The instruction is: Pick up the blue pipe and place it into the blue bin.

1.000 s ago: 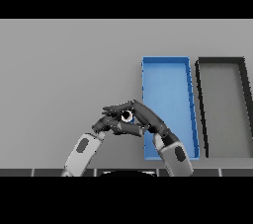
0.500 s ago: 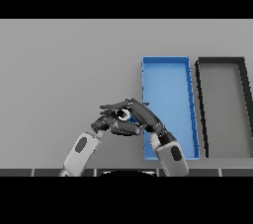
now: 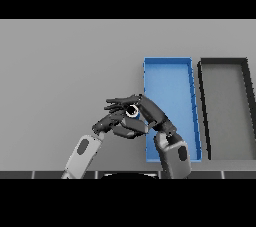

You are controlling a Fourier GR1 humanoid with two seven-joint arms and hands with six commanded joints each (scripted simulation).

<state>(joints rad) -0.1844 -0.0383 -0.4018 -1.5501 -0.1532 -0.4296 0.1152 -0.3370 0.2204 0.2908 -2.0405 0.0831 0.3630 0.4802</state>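
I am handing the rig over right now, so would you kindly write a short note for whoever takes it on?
Right hand: curled round the blue pipe, just left of the blue bin.
Left hand: close under the right hand, fingers bent; a grip on the pipe cannot be made out.
Done: pipe grasped.
Left: carry it right over the bin's edge and release it inside. The dark bin further right is not the target.

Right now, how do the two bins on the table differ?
The blue bin is bright blue, the black bin has dark walls and a grey floor. The blue bin sits nearer the middle, the black bin farther right. The right hand overlaps the blue bin's left edge; nothing overlaps the black bin. Both are long, shallow, open and empty.
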